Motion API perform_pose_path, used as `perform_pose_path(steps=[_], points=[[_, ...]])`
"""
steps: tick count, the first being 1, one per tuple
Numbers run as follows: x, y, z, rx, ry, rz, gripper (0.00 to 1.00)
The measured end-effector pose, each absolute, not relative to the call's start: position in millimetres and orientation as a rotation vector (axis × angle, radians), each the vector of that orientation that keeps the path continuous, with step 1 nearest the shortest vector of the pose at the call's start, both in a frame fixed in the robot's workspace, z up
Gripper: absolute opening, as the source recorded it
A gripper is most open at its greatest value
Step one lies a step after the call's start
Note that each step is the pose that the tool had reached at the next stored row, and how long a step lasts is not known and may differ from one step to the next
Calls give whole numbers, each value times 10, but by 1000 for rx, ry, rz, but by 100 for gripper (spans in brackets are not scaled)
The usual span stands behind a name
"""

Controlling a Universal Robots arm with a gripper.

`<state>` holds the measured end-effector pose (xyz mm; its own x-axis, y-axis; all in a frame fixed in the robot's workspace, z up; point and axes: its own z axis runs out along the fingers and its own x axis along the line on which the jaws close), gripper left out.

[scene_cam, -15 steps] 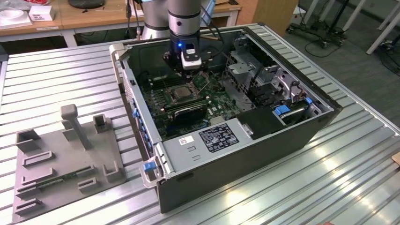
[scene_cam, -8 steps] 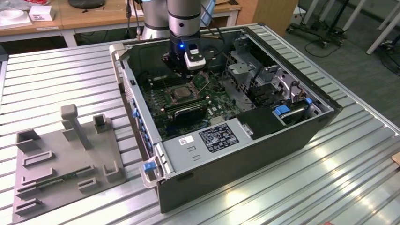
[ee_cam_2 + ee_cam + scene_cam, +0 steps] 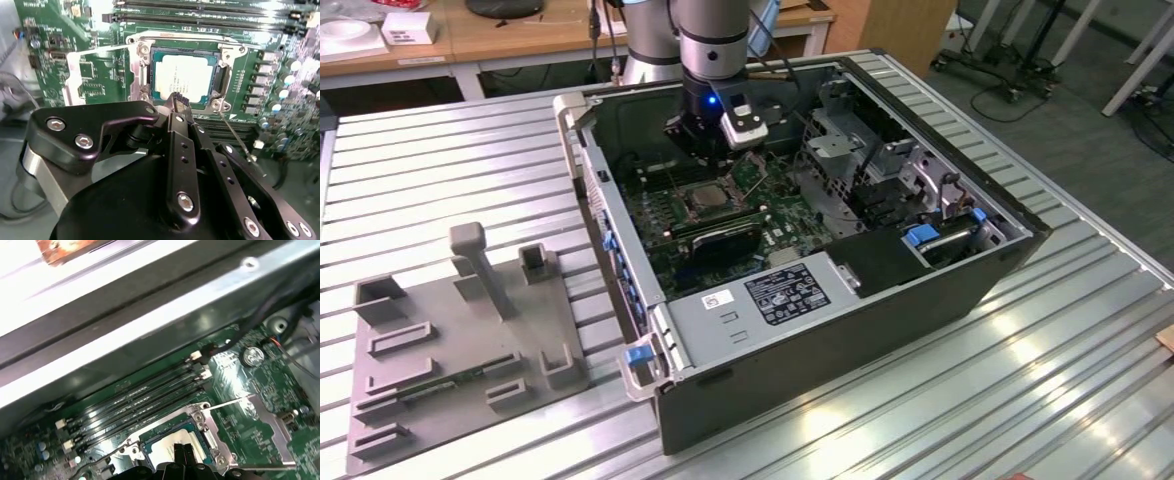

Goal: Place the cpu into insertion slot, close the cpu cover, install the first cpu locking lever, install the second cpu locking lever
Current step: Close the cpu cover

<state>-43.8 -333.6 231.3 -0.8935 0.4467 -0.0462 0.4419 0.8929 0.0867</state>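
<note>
You see the open black computer case (image 3: pixel 961 290) holding a green motherboard (image 3: pixel 774 215); its silver-rimmed square insertion slot (image 3: pixel 136 70) holds the silver-grey cpu (image 3: pixel 185 75), with the thin silvery cpu cover (image 3: pixel 73 75) swung open beside it. Your black gripper (image 3: pixel 177 104) is pressed together, empty, at the cpu's edge. The print on the white label (image 3: pixel 787 292) is unreadable

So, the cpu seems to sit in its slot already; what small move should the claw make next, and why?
Probably move the shut claw away from the cpu toward the cpu cover: the cpu lies in the insertion slot, and the cover is flipped open beside it.
</note>
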Motion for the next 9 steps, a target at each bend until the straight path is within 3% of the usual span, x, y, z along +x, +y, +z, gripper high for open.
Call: perform_pose_path(steps=[9], points=[[-438,-3336,2294,469,3044,116,10]])
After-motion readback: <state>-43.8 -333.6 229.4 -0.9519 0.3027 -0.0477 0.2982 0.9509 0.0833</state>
